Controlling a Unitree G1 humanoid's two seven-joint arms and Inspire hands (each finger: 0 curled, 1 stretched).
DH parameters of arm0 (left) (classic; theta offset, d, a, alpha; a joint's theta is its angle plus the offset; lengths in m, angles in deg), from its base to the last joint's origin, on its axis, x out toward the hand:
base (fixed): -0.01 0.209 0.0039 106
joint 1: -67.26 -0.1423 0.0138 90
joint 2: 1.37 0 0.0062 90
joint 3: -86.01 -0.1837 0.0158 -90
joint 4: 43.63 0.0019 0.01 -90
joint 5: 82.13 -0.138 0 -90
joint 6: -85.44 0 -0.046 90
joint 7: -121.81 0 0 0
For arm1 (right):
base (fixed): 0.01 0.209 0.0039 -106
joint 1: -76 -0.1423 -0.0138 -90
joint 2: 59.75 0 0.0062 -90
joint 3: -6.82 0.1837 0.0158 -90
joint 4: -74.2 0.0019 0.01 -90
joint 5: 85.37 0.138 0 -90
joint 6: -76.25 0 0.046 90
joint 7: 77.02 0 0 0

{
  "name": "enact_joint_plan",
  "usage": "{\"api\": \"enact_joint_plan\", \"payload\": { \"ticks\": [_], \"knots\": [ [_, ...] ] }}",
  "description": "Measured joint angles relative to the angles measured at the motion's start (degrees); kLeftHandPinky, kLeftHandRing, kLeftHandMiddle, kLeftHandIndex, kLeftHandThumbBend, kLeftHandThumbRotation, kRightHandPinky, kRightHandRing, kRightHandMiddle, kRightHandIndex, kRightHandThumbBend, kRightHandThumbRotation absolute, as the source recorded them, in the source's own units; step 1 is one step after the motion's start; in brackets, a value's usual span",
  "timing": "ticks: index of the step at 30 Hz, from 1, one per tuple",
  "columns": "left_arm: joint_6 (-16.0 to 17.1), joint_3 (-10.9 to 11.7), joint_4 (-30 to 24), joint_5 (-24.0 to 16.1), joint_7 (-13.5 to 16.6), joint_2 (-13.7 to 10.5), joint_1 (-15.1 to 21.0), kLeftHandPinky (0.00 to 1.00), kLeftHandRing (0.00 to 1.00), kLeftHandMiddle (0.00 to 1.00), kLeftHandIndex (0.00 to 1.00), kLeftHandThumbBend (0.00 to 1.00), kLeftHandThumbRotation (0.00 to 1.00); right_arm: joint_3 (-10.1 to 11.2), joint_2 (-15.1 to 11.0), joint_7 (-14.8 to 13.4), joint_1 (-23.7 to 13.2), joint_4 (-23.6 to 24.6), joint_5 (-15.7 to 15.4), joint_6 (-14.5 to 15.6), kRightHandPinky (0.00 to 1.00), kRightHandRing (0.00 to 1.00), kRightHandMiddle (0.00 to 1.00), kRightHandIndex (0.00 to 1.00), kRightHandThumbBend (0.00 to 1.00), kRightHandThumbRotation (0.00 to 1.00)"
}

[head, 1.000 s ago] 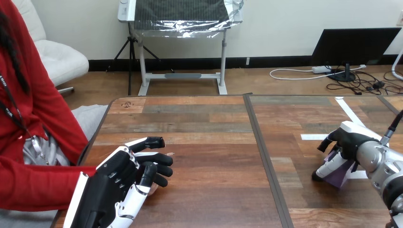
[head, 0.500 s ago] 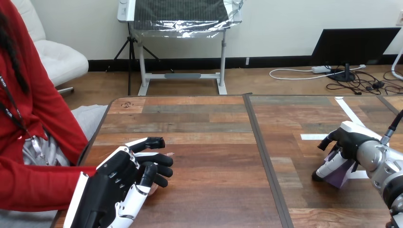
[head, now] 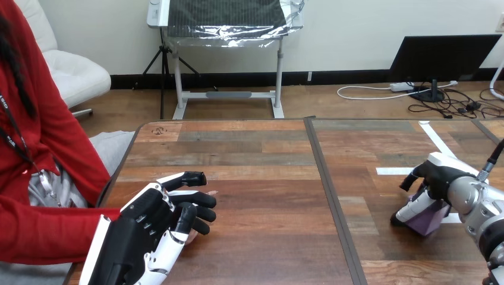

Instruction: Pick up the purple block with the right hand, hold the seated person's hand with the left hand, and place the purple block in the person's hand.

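The purple block (head: 429,221) sits on the table at the right, mostly covered by my right hand (head: 432,187), whose fingers curl down round it. At the lower left, my left hand (head: 156,221) lies over the person's hand (head: 191,236), with its fingers half curled, not gripping it; only the person's fingertips peek out from under my fingers. The person's red sleeve (head: 41,231) comes in from the left edge.
The wooden table (head: 261,178) has a dark seam (head: 333,202) running front to back between the two hands. White tape strips (head: 440,142) mark the table's right part, close to the block.
My right hand has closed a little tighter on the purple block and shifted slightly right. The left hand and the person's hand have not moved.
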Motion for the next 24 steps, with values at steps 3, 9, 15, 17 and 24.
{"api": "enact_joint_plan", "payload": {
  "ticks": [3,9,15,17,24],
  "knots": [
    [0.00,0.00,0.00,0.00,0.00,0.00,0.00,0.48,0.57,0.60,0.68,0.33,0.51,0.03,-0.02,0.04,0.00,0.00,0.03,0.33,0.35,0.42,0.55,0.77,0.72,0.00],
    [0.00,0.00,0.00,0.00,-0.07,-0.01,0.00,0.48,0.57,0.60,0.67,0.33,0.51,0.04,-0.19,0.21,-0.05,0.00,0.01,0.60,0.34,0.41,0.54,0.78,0.74,0.00],
    [0.00,0.01,0.00,0.00,-0.08,-0.01,0.00,0.48,0.56,0.60,0.67,0.34,0.51,-0.27,-0.31,0.20,-0.06,0.00,-0.61,0.59,0.32,0.39,0.51,0.77,0.76,0.00],
    [0.00,0.01,0.00,0.00,-0.08,-0.01,0.00,0.48,0.56,0.60,0.67,0.34,0.51,-0.33,-0.31,0.10,-0.06,0.00,-0.76,0.58,0.32,0.39,0.51,0.76,0.77,0.00],
    [0.00,0.01,0.00,0.04,-0.08,0.00,0.00,0.48,0.57,0.60,0.66,0.35,0.51,-0.31,-0.31,-0.76,-0.06,0.00,-0.82,0.39,0.33,0.39,0.50,0.71,0.79,0.00]
  ]
}}
